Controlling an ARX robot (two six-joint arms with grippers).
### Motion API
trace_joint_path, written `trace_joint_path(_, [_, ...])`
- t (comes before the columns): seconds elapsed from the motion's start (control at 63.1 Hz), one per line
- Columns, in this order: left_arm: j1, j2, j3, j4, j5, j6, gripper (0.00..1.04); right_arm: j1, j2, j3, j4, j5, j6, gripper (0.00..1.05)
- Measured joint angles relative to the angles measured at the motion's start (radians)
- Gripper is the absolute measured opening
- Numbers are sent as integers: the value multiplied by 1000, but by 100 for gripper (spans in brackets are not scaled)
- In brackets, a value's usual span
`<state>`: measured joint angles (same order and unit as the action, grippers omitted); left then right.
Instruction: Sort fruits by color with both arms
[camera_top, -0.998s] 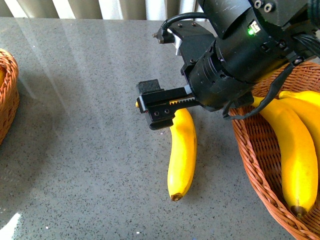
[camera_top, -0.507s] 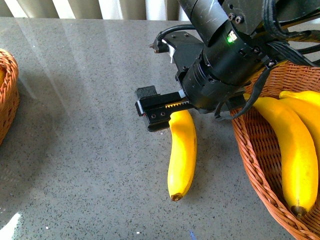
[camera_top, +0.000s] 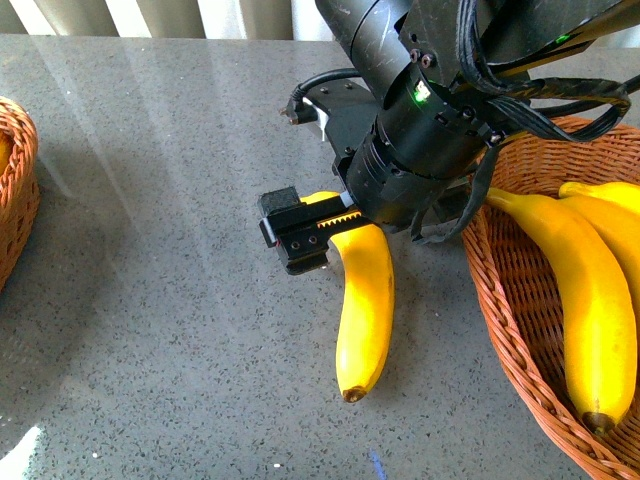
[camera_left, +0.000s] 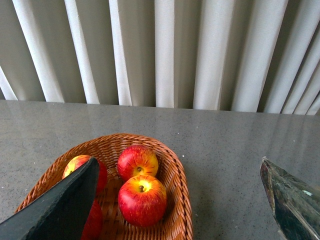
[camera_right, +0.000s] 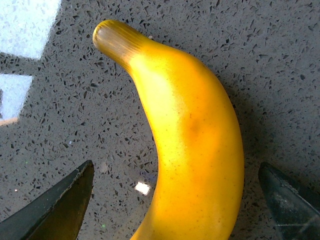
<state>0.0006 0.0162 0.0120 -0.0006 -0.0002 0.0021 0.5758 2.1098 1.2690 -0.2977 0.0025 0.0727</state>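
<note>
Right black robot hand (camera_top: 318, 232), jaws apart, is sliding lower-left over the long yellow banana (camera_top: 364, 310) lying mid-frame on the grey speckled worktop (camera_top: 150, 250) | grasp nearing | left hand (camera_left: 175, 200) gaping, idling short of red apples (camera_left: 141, 199).

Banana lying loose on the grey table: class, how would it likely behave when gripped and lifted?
The banana looks glossy, so it may slip. Its curve suggests it could swivel if held off-centre. It seems stiff, holding shape. The right hand straddles it, open.

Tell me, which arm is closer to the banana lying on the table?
Right. The right gripper straddles the loose banana, jaws open; the left gripper points level, short of the apples' basket.
</note>
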Motion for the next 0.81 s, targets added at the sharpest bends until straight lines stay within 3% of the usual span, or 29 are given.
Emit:
trace_joint_path(0.111, [0,0,0,0,0,0,96,0,5,5,-5,3,-10,95])
trace_joint_path(0.269, [0,0,0,0,0,0,96,1,19,16,-11,19,-19,84])
trace_joint_path(0.364, [0,0,0,0,0,0,96,0,29,23,-16,32,-28,63])
trace_joint_path(0.554, [0,0,0,0,0,0,96,3,38,33,-22,24,-28,39])
trace_joint_path(0.808, [0,0,0,0,0,0,96,4,37,66,-33,-8,1,37])
